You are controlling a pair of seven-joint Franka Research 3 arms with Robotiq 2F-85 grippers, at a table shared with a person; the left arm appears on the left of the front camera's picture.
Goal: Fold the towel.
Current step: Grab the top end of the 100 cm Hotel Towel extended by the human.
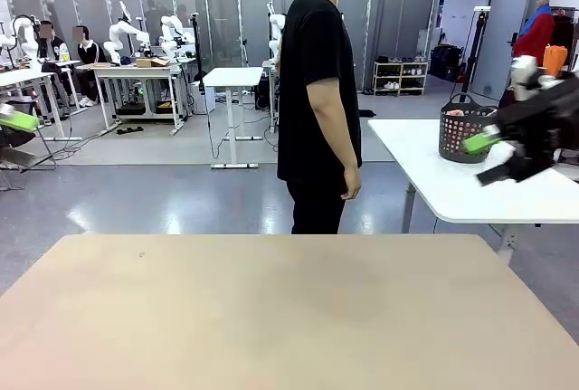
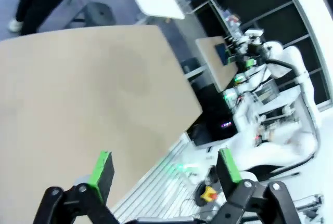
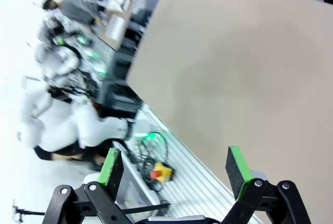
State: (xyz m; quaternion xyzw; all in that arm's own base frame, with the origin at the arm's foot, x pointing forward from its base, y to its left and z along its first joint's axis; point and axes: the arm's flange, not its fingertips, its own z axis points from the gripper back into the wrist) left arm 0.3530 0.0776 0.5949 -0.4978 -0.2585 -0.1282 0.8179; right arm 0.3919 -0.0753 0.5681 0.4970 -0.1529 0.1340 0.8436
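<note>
Green pads [image 2: 102, 169]: left gripper [image 2: 165, 167] has its fingers spread wide with nothing between them, hanging off the table's side edge.
Right gripper [image 3: 174, 168]: same, jaws wide and empty, beyond the opposite edge.
Towel [image 1: 455, 114]: probably the pinkish cloth in the basket [image 1: 466, 132]; too small to be sure. It is well apart from both arms.
Risk, reach: the cloth sits off the work surface, so any reach now would close on air.
Risk, person: the person [image 1: 317, 109] stands at the far edge, hands down, between the table and the basket. An arm swinging inward as they lean in to lay the cloth could hit a hand.
Risk, cloth: terry set down bunched would likely give a pinch of two layers, so the fold would come out skewed.
Risk, slip: the top looks smooth, so a dragged corner may pull the whole towel along.
Table [image 1: 271, 318]: tan, matt, bare, with faint marks near the middle.
White table [image 1: 443, 182]: behind on the right, carries the basket.
Floor: grey and glossy, with cables trailing at the left.
Far room: more white desks, people seated far left, a shelf rack at the back, and a figure in red far right.
</note>
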